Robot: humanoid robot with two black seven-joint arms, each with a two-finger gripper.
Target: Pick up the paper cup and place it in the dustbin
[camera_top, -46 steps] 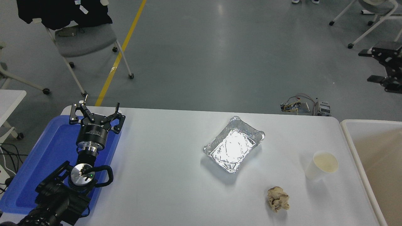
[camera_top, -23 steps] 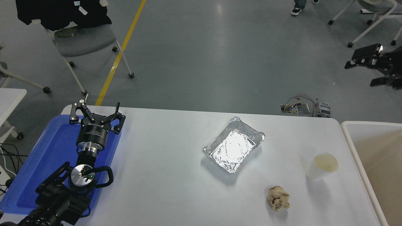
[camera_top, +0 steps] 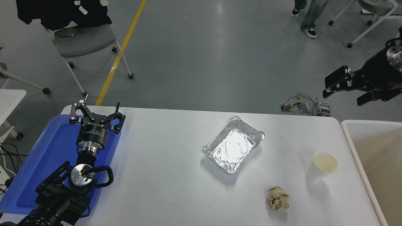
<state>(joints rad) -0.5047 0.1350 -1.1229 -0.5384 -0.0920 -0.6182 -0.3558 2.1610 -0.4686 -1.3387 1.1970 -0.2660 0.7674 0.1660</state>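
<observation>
The right black claw [camera_top: 344,89] has swung further in from the right edge, fingers spread wide. The plain white tapered paper cup [camera_top: 321,166] stands upright on the white bench [camera_top: 176,175], near the large white-rimmed dustbin [camera_top: 351,144].

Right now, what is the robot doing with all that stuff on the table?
The robot is meant to put the cup in the bin, but nothing is being held yet. The cup stands upright on the table, close to the bin at the right edge. The right gripper is in the air beyond the table's far right corner, jaws open and empty. The left gripper sits parked over the blue tray, also open. A foil tray and a paper ball lie untouched.
</observation>
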